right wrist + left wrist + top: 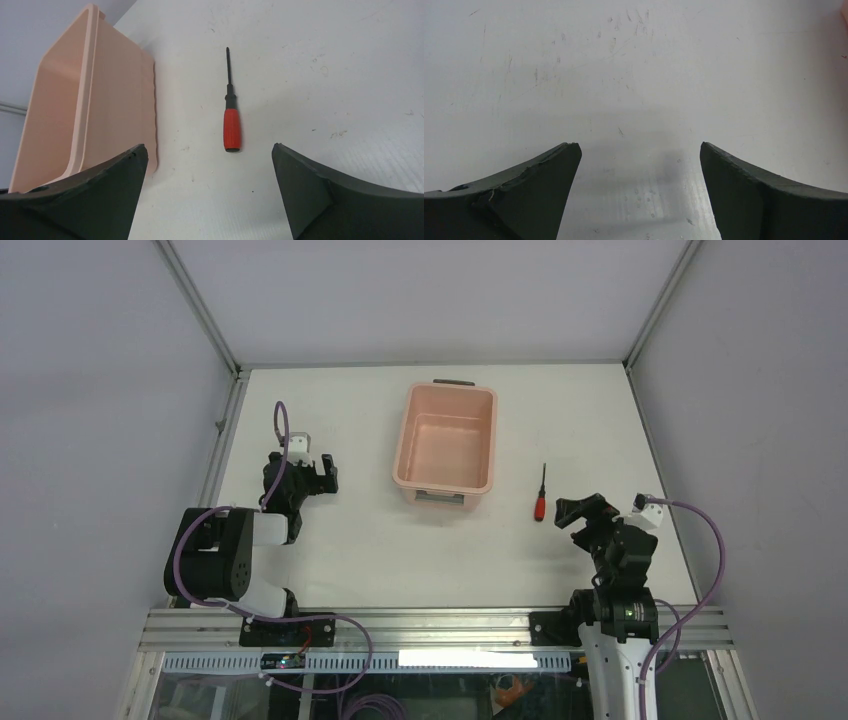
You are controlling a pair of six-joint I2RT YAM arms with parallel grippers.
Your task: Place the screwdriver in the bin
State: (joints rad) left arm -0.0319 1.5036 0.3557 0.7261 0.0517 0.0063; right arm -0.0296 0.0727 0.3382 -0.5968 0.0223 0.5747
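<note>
The screwdriver lies flat on the white table, right of the bin, red handle toward me and thin black shaft pointing away. In the right wrist view the screwdriver lies just ahead of my open fingers. The pale pink bin stands empty at the table's middle back; its side wall shows at the left of the right wrist view. My right gripper is open and empty, just right of the handle. My left gripper is open and empty, over bare table left of the bin.
The table is walled by grey panels with metal frame posts at the back corners. A metal rail runs along the near edge by the arm bases. The left wrist view shows only scuffed white table surface.
</note>
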